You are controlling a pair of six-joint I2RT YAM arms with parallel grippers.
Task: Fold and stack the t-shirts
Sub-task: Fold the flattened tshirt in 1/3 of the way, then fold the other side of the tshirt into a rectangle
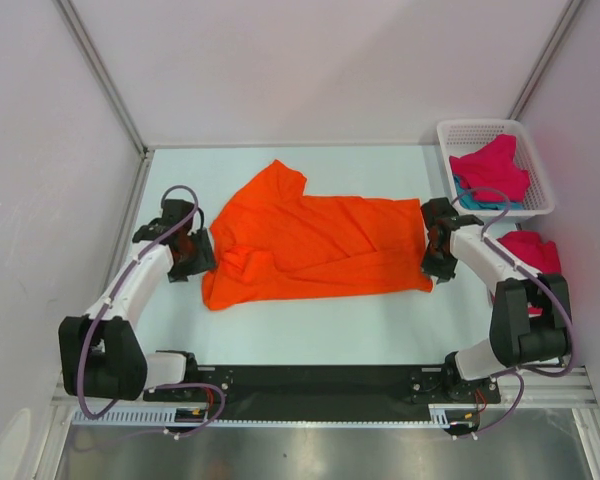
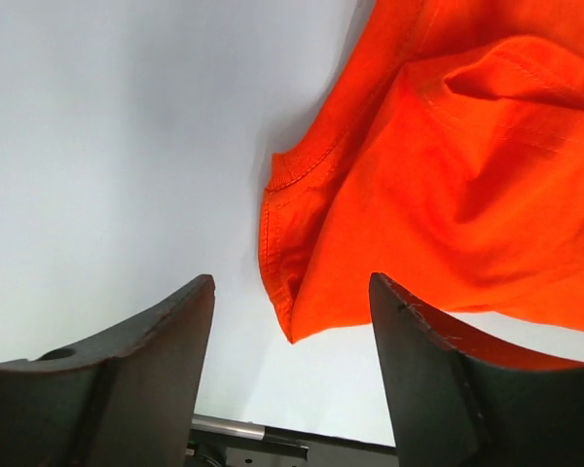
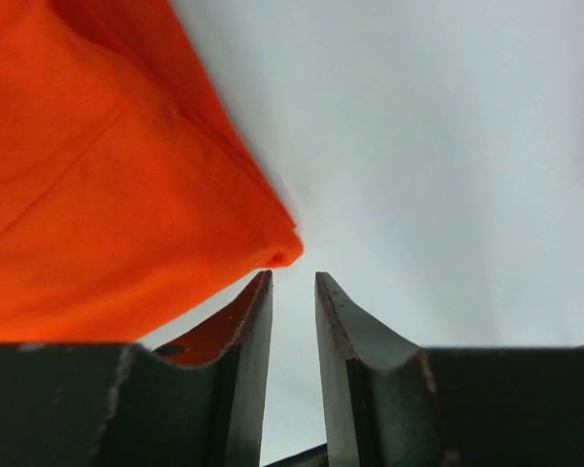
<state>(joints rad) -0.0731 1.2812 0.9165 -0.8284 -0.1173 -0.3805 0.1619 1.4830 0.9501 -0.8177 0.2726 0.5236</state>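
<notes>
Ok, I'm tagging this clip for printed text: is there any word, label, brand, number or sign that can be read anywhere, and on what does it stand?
No readable text in any of the three views.
The orange t-shirt is plain: no print and no label showing.
The magenta t-shirt and the teal t-shirt in the white basket show no lettering, nor does the basket itself.

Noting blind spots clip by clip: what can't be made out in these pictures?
- Teal shirt, top view: mostly buried under the magenta shirt in the basket.
- Second magenta shirt, top view: partly behind the right arm.
- Orange shirt, both wrist views: cut off by frame edges, so its full layout shows only from above.
</notes>
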